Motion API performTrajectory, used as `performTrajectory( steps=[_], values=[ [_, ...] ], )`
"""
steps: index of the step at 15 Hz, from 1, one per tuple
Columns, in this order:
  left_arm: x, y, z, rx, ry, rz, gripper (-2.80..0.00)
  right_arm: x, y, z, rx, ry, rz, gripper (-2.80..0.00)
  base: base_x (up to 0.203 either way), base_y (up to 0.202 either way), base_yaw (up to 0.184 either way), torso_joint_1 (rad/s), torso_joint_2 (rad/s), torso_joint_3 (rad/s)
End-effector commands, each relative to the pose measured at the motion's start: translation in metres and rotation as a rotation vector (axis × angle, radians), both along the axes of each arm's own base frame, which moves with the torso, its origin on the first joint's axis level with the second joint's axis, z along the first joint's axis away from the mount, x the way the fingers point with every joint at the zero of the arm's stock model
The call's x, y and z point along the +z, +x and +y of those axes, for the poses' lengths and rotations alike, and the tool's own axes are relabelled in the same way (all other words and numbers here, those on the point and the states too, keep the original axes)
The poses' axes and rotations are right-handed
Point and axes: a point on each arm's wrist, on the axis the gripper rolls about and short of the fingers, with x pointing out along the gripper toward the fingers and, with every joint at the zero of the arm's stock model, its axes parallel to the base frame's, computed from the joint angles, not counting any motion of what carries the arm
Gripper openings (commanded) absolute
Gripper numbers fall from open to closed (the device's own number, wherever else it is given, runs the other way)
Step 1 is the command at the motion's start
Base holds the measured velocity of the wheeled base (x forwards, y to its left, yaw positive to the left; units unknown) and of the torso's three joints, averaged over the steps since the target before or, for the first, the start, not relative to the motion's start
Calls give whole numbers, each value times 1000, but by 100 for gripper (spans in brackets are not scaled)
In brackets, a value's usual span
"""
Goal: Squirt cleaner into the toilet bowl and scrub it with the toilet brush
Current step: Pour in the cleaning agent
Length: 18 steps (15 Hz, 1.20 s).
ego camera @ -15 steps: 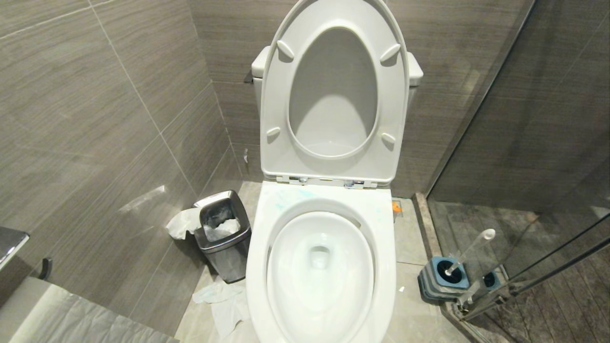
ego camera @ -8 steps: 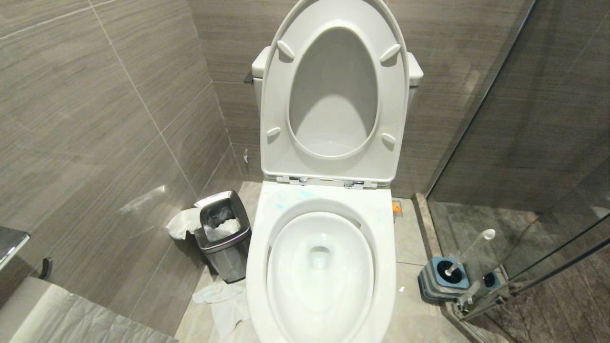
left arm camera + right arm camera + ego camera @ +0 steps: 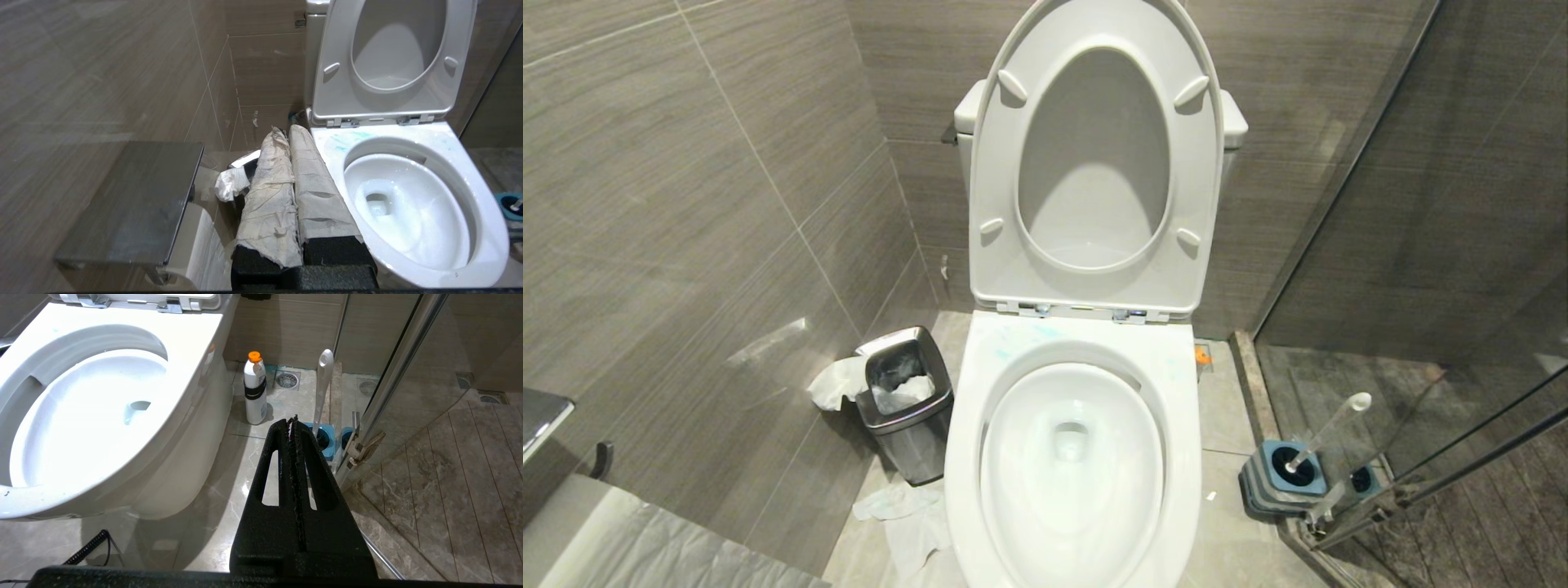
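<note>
The white toilet bowl [image 3: 968, 457] stands open, with seat and lid raised against the tank. Pale turquoise cleaner [image 3: 1021, 336] is smeared on the back of the rim, and the cleaner [image 3: 347, 138] shows there in the left wrist view too. The toilet brush [image 3: 1327, 429] stands in its blue-topped holder [image 3: 1282, 478] on the floor right of the bowl. My left gripper [image 3: 288, 131], its fingers wrapped in paper, is shut and empty beside the bowl's left rim [image 3: 470, 163]. My right gripper [image 3: 292, 419] is shut and empty, low over the floor, short of the toilet brush [image 3: 322, 388]. Neither arm shows in the head view.
A white bottle with an orange cap [image 3: 254, 390] stands on the floor beside the bowl's base. A steel waste bin [image 3: 905, 400] and crumpled tissue [image 3: 907, 523] lie left of the bowl. A steel paper holder [image 3: 135, 200] juts from the left wall. A glass shower door [image 3: 1421, 408] closes off the right.
</note>
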Motion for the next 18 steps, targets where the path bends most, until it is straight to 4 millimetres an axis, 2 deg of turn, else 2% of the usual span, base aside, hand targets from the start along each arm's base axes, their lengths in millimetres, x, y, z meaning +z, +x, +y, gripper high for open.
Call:
performTrajectory(
  steps=[1,4,6,11,14,18],
  values=[
    [-24,-10,0,3,10,-41,-280,0,0,0,0,0,0,-280,0,0,0,0,0,0],
    [-32,-4,1,5,22,-33,-280,0,0,0,0,0,0,-280,0,0,0,0,0,0],
    [-41,9,1,5,24,-43,-280,0,0,0,0,0,-1,-280,0,0,0,0,0,0],
    [-89,50,0,13,70,-85,-280,0,0,0,0,0,-1,-280,0,0,0,0,0,0],
    [-116,62,1,18,85,-4,-280,0,0,0,0,0,0,-280,0,0,0,0,0,0],
    [-137,65,1,13,71,194,-280,0,0,0,0,0,0,-280,0,0,0,0,0,0]
  ],
)
